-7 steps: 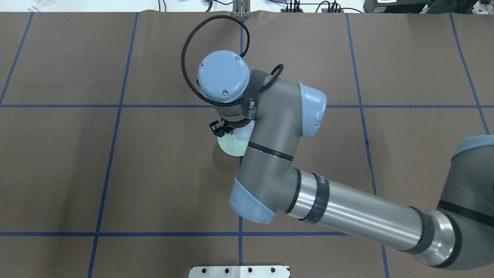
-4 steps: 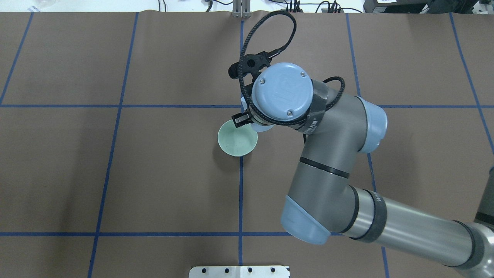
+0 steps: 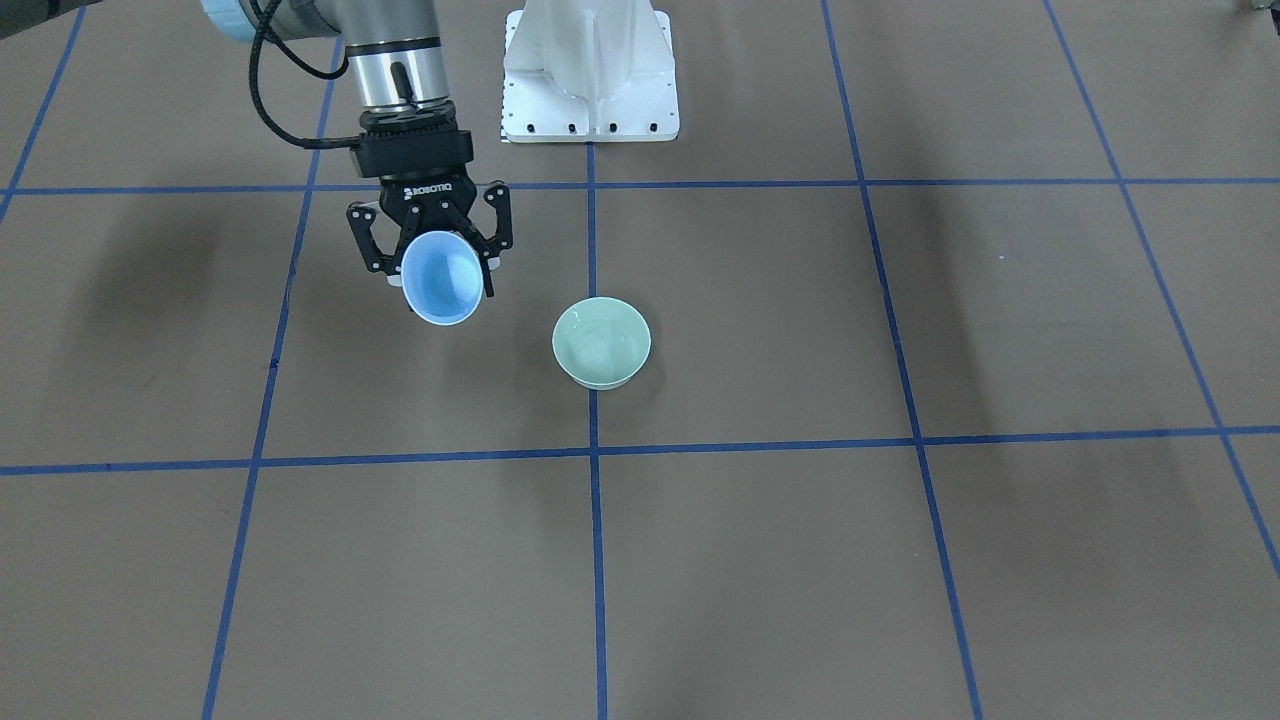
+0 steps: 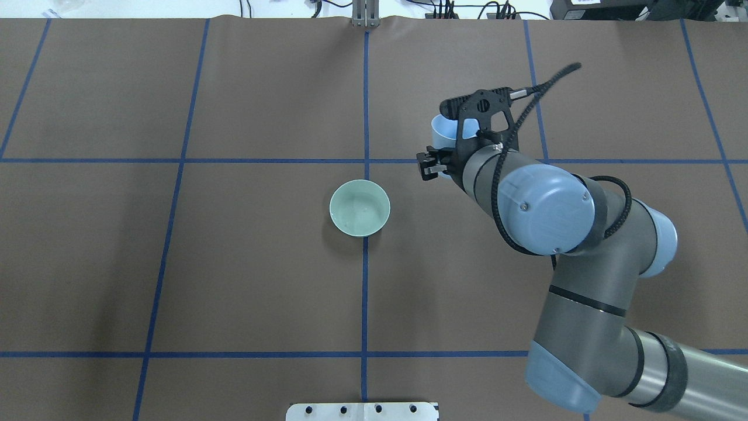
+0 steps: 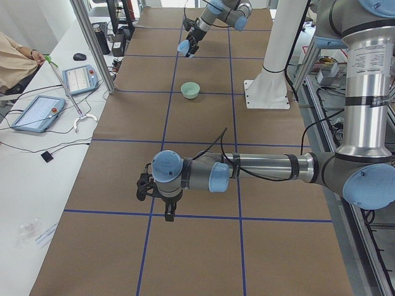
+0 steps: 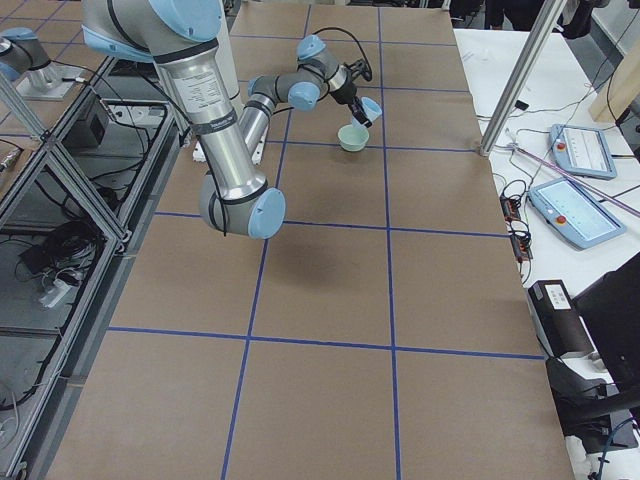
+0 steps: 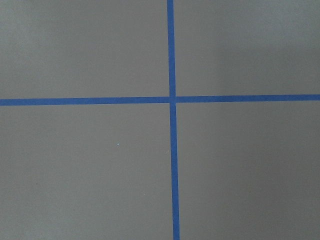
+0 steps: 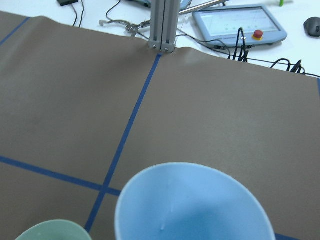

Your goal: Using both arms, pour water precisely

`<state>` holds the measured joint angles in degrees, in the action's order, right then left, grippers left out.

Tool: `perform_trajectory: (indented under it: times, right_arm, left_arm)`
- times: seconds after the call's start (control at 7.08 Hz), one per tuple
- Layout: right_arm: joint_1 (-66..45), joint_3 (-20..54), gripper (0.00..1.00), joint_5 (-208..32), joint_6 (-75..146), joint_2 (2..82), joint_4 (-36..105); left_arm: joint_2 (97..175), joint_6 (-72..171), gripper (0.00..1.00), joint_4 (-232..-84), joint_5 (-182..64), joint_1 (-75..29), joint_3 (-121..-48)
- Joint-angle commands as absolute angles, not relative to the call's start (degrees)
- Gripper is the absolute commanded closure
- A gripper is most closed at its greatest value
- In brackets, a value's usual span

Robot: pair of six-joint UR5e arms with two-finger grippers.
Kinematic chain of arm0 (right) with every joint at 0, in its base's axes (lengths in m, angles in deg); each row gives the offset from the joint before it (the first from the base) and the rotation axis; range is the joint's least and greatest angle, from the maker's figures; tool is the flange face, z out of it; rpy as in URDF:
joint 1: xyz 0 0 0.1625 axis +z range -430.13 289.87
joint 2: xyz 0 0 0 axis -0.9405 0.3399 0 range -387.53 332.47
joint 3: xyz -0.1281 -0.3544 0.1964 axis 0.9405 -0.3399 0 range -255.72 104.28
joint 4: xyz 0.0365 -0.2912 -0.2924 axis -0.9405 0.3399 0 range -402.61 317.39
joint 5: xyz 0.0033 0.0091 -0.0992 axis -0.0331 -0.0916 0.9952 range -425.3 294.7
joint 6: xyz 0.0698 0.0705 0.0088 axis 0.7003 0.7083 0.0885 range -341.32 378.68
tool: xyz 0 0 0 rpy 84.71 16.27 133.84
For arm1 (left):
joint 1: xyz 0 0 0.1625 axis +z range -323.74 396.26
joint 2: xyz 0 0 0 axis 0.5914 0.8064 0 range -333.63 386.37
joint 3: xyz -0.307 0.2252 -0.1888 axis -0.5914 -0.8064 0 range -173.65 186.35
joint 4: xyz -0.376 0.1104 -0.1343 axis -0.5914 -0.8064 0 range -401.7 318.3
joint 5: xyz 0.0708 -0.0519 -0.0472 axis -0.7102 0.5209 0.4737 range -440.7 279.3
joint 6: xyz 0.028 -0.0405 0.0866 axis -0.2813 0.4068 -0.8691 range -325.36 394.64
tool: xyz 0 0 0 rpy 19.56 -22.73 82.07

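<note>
Off to the robot's right of the green bowl (image 3: 601, 342), the right arm (image 4: 590, 280) has the blue cup (image 3: 441, 280) up in the air. The cup is tipped well over, with its mouth facing away from the robot. That's my main worry: it isn't above the bowl at all, so any drops clinging to the inside would land on the brown bench (image 3: 800, 560), not in the bowl. So much for "precisely". From the wrist view the cup looks about empty, but I can't rule out a dribble. A wet, smooth cup held at a tilt could also slide in the grip if the arm swings fast.

Jaws on that arm are roughly half open, closed onto the cup with one finger on each side of its wall. The water (image 3: 598, 348) sits in the bowl, just faint glints. The left arm (image 5: 265, 165) is well apart over bare bench; its jaws are wide open.
</note>
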<state>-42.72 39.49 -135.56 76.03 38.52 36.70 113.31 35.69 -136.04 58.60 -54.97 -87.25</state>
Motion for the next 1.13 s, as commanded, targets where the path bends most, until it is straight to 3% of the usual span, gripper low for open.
perform_trajectory:
  times: [0.0, 0.56, 0.99]
  right_arm:
    - [-44.11, 39.85, 1.0, -126.23, 80.1, 49.42, 25.91]
    - [-48.24, 35.21, 1.0, -109.61, 94.61, 61.57, 20.68]
    - [-48.33, 28.18, 1.0, -106.96, 99.01, 64.4, 20.59]
  left_arm:
    - [113.38, 35.7, 0.0, -136.1, 58.61, -54.97, -87.43]
    - [113.82, 35.79, 0.0, -136.1, 58.61, -54.88, -87.43]
    - [114.09, 35.79, 0.0, -136.01, 58.61, -54.88, -87.26]
